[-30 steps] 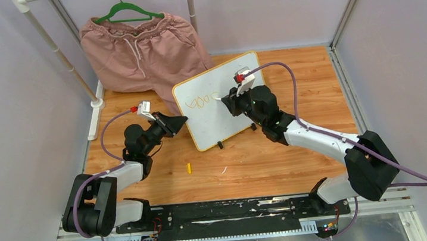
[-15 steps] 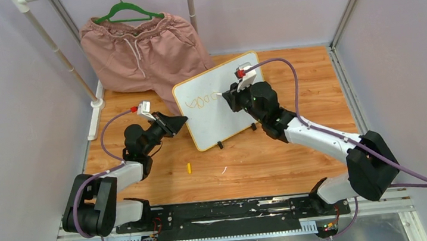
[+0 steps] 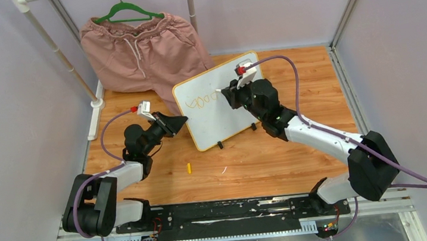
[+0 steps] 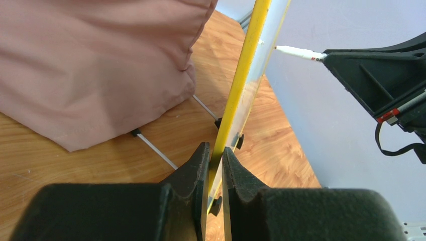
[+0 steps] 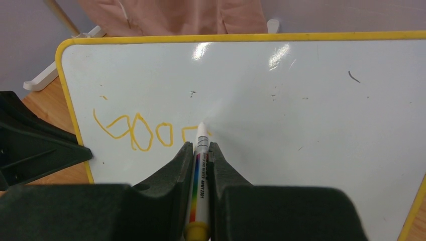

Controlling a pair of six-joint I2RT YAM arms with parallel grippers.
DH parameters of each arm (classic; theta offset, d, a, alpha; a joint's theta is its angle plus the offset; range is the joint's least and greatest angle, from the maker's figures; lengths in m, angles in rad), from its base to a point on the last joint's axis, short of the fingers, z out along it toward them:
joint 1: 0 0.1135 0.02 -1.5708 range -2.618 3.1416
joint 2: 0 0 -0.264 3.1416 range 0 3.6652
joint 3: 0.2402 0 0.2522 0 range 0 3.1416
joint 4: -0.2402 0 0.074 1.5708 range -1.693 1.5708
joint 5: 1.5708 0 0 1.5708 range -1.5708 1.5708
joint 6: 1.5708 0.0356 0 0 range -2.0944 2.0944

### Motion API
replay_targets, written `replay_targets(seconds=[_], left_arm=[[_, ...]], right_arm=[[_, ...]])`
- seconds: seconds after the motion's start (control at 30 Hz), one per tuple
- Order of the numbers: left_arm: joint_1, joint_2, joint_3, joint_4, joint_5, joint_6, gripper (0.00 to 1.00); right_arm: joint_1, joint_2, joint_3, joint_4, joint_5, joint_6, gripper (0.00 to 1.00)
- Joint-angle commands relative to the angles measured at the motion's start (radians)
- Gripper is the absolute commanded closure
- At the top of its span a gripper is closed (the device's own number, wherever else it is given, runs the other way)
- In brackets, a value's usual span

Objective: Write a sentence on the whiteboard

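Mia: What is way over on the left?

Ben: Pink shorts [image 3: 138, 50] on a green hanger [image 3: 128, 11], at 11 o'clock on the wooden table [image 3: 275, 162]. Their bottom edge lies on the wood.

Mia: And the left gripper [image 4: 216, 150]?

Ben: It pinches the whiteboard [image 3: 220, 123] by its yellow rim. The two black fingers [image 4: 198, 165] are almost closed, one on each side of the rim. It grabs the board at the board's 9 o'clock edge.

Mia: Where is the board?

Ben: Near the middle of the table, a bit toward 12 o'clock. It stands on its little black feet and leans back.

Mia: Is there something small on the wood?

Ben: Yes, a little yellow bit [image 3: 189, 168], at 7 o'clock from the board, not touching it.

Mia: Is there writing?

Ben: Only the start of the sentence [image 5: 145, 133]. Some yellow-orange loops sit at the board's 10 o'clock part.

Mia: What does the right gripper [image 5: 201, 146] do?

Ben: Its fingers squeeze tight on a white marker [image 5: 199, 173] with rainbow stripes. The tip is just off the board, at 3 o'clock of the last loop.
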Motion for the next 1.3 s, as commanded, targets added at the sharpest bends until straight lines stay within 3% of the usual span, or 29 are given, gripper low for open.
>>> replay_targets(seconds=[0.0, 0.6, 1.27], left_arm=[[0.002, -0.018, -0.007, 0.051, 0.002, 0.002, 1.00], [0.002, -0.018, -0.007, 0.053, 0.001, 0.001, 1.00], [0.002, -0.015, -0.007, 0.054, -0.001, 0.000, 1.00]], right_arm=[[-0.011, 0.001, 0.057, 0.018, -0.010, -0.021, 1.00], [-0.045, 0.072, 0.126, 0.018, -0.021, -0.016, 1.00], [-0.043, 0.010, -0.025, 0.022, -0.044, 0.023, 1.00]])
